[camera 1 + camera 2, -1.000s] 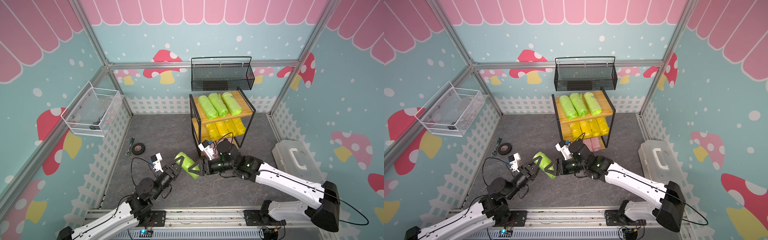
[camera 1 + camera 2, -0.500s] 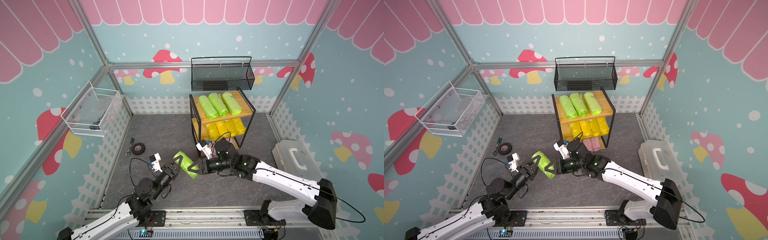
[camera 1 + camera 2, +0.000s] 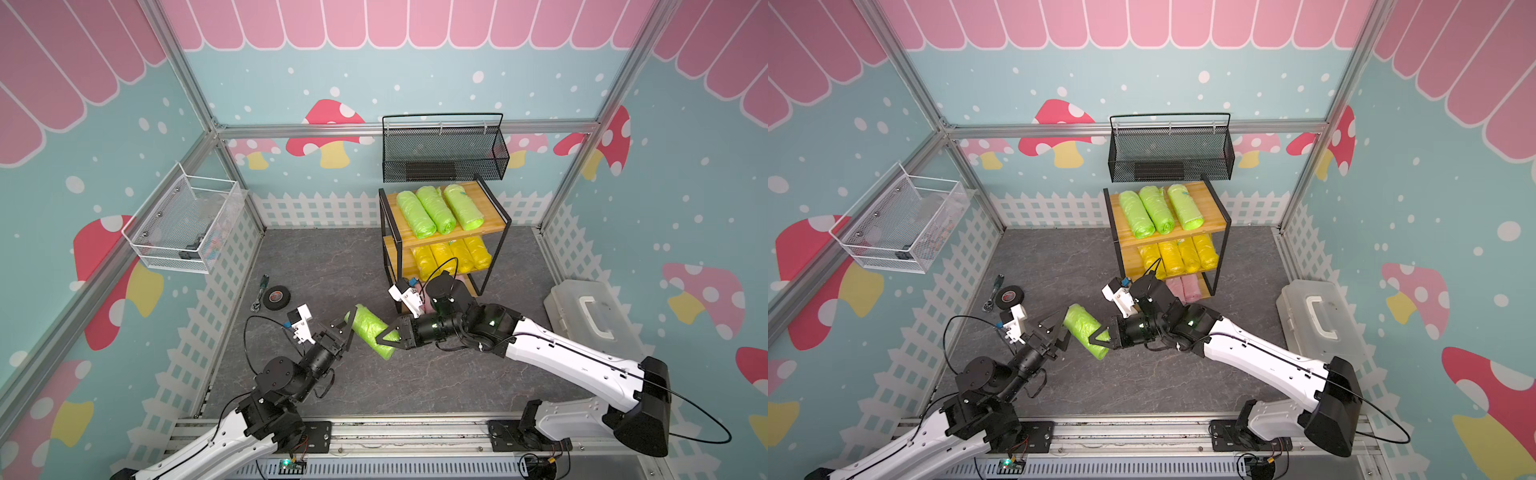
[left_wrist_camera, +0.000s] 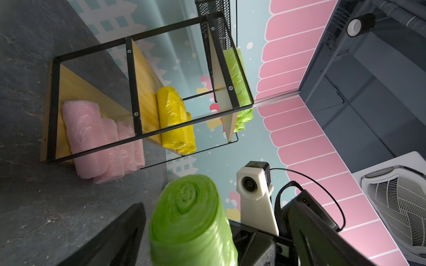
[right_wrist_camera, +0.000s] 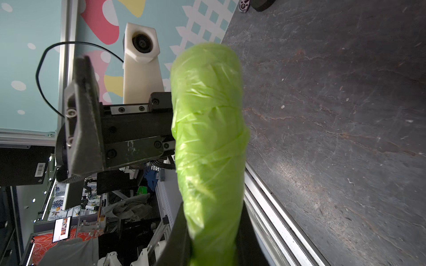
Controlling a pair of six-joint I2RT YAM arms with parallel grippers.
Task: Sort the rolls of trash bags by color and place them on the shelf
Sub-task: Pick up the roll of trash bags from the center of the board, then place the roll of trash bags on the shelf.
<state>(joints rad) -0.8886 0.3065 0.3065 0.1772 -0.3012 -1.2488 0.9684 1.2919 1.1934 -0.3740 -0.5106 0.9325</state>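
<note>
Right tool (image 3: 385, 335) is gripping the green roll (image 3: 365, 326) at lower centre — left tool (image 3: 343, 327) is gaping open around its other end.

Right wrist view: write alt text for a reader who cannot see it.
A lime green roll of trash bags fills the middle, clamped at its near end by the right gripper. Behind it the left gripper faces the camera, jaws wide open; dark grey floor lies alongside.

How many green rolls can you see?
4. Three lime green crinkly plastic rolls lie side by side on the top board of the black-framed wooden shelf. The fourth green roll is gripped by the right arm's fingers. None seems hidden.
</note>
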